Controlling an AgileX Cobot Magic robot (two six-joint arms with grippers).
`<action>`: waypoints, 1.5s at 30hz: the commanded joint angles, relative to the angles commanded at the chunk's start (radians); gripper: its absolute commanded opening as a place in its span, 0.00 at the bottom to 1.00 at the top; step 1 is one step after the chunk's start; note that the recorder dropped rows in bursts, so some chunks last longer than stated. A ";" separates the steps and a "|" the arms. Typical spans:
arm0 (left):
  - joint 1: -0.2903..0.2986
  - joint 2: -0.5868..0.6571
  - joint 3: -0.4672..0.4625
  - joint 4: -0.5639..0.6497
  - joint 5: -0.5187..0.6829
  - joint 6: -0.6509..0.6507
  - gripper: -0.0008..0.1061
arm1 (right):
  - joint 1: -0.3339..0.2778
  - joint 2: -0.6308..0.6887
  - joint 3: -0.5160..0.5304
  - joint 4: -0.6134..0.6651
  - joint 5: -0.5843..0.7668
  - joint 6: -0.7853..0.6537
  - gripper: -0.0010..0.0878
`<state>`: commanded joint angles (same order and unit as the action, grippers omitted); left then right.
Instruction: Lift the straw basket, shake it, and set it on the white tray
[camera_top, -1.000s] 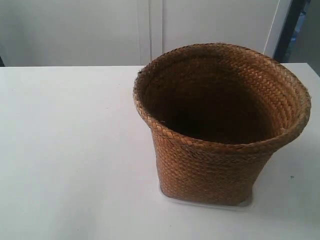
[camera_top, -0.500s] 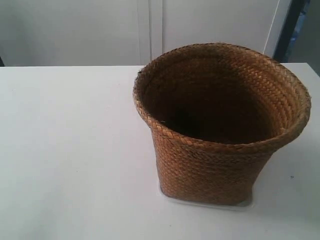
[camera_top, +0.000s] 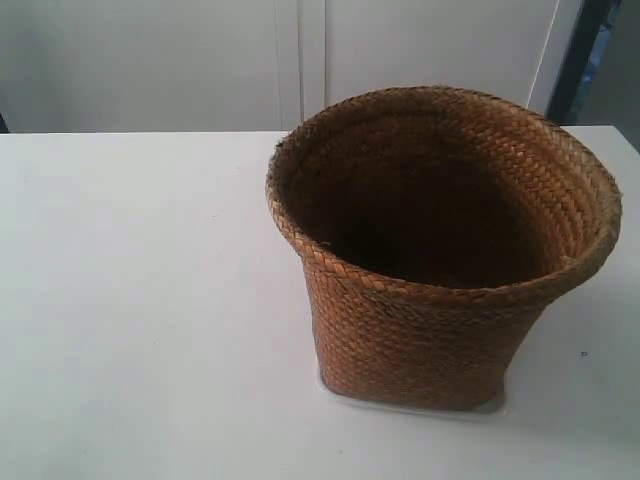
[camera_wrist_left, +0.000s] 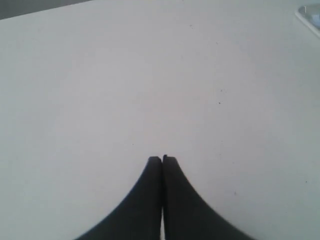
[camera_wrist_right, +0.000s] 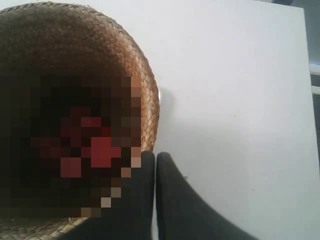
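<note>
Jaws on both my arms are pressed tight together and hold nothing. My right jaws hang clear of the rim of the straw basket (camera_wrist_right: 146, 95), which stands mouth up on the white tray (camera_top: 420, 410); my left jaws see mostly bare worktop (camera_wrist_left: 150, 75).

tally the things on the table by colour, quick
brown: 1, the straw basket
white: 1, the white tray, only its rim showing under the basket
total: 2
</note>
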<state>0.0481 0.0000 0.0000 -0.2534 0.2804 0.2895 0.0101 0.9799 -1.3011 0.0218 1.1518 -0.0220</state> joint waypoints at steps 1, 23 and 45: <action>0.000 0.000 0.000 0.000 0.000 0.000 0.02 | 0.000 0.000 0.000 0.000 0.000 0.000 0.03; 0.000 0.000 0.000 0.000 0.000 0.000 0.02 | 0.002 -0.008 0.001 -0.022 -0.028 -0.074 0.03; 0.000 0.000 0.000 0.000 0.000 0.000 0.02 | 0.002 -0.765 1.131 -0.062 -1.047 -0.105 0.03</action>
<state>0.0481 0.0000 0.0000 -0.2534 0.2804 0.2895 0.0119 0.2151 -0.1702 -0.0406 0.1046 -0.1266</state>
